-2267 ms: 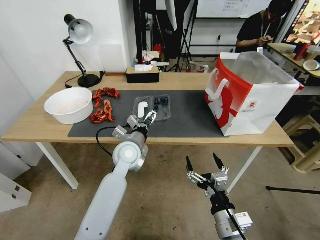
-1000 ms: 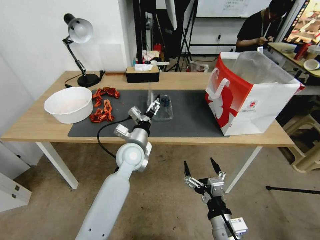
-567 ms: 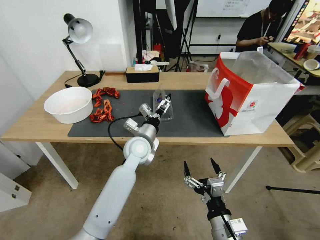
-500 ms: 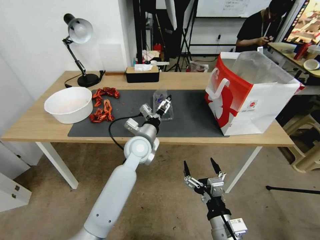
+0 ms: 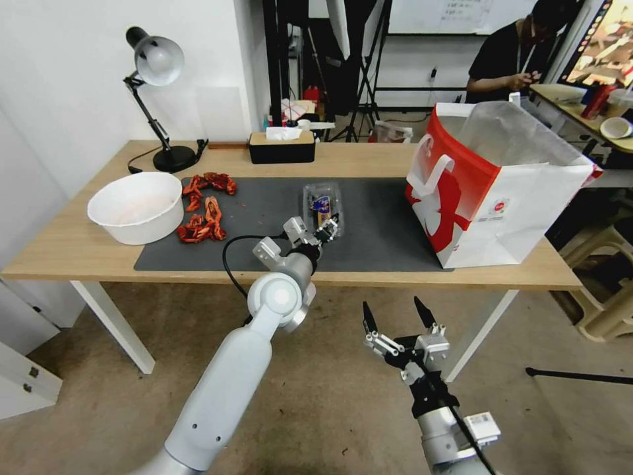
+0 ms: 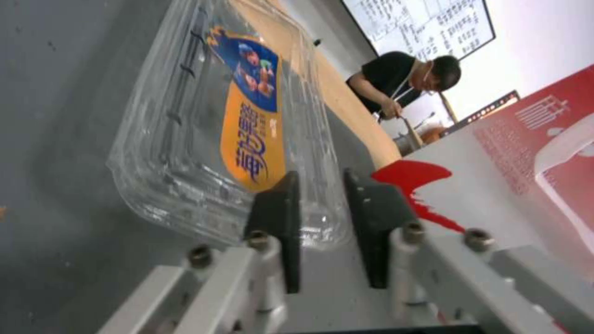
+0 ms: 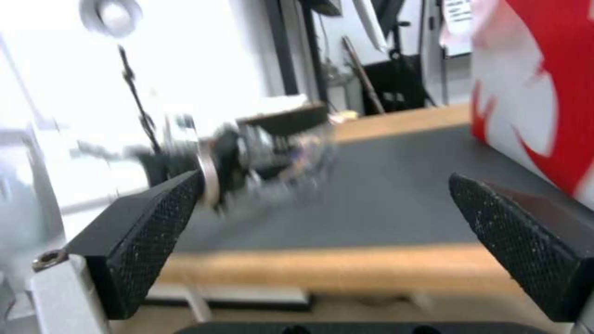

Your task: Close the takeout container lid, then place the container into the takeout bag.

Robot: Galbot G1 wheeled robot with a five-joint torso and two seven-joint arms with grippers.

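One takeout container with its lid down sits on the counter, alongside one takeout bag, one white bowl, one desk lamp, one tissue box, one dark mat and two clusters of red crayfish. Two claws, left and right.

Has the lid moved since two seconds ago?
Yes. The lid has swung over from lying open on the grey mat, toward the red bag, onto the container.
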